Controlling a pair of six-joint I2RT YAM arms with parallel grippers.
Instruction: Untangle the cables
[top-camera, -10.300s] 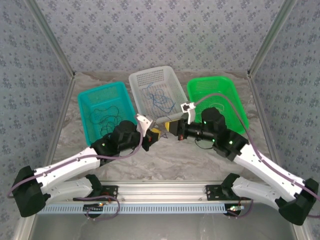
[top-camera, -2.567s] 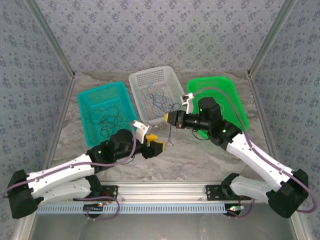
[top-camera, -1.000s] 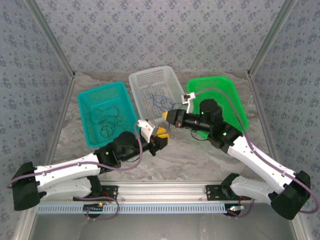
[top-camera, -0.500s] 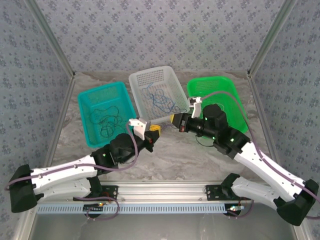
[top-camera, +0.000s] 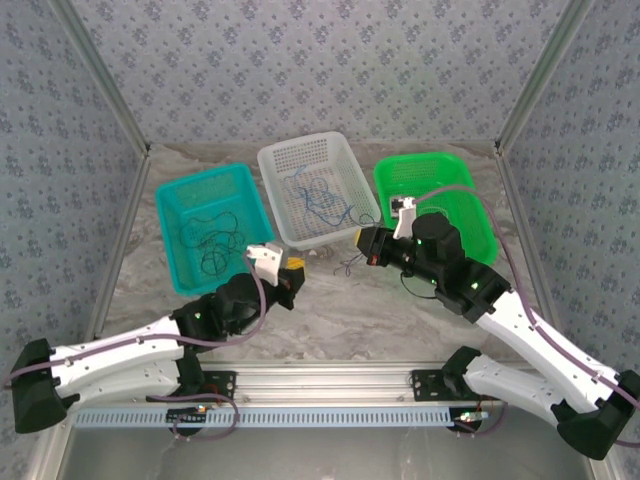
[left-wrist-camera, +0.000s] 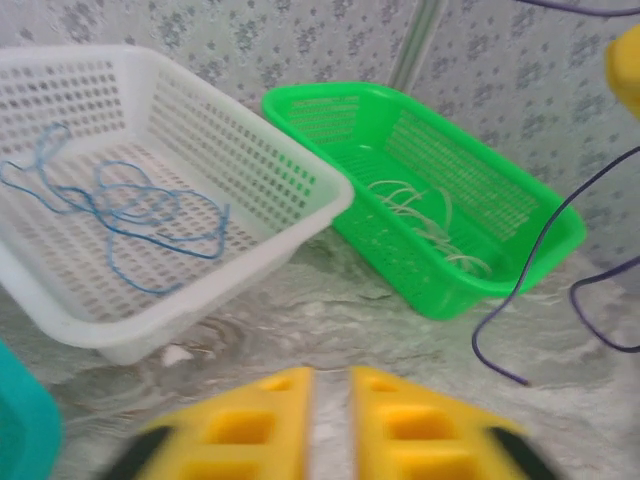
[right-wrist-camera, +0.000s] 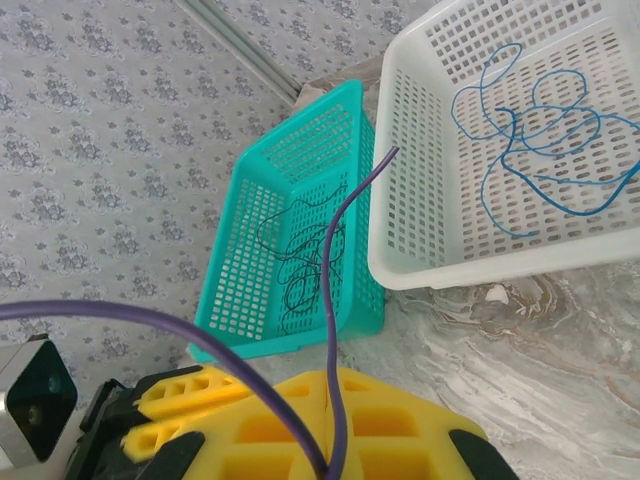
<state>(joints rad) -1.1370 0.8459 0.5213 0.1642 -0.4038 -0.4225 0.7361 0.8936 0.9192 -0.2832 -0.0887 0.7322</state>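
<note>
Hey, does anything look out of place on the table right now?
One thin purple cable is loose: the right gripper pinches it, and it dangles over the table near the white basket. The blue cables lie inside that basket.

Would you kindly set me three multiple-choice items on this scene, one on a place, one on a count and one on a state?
1. Where does the blue cable lie?
A. teal basket
B. green basket
C. white basket

2. How many baskets stand on the table?
A. two
B. three
C. four

3. How is the right gripper?
A. shut on a thin cable
B. open above the table
C. shut on a basket's rim

Answers:
1 C, the blue loops lie on the white basket's floor.
2 B, teal, white and green stand in a row.
3 A, the cable runs out from between its closed fingers.
</note>
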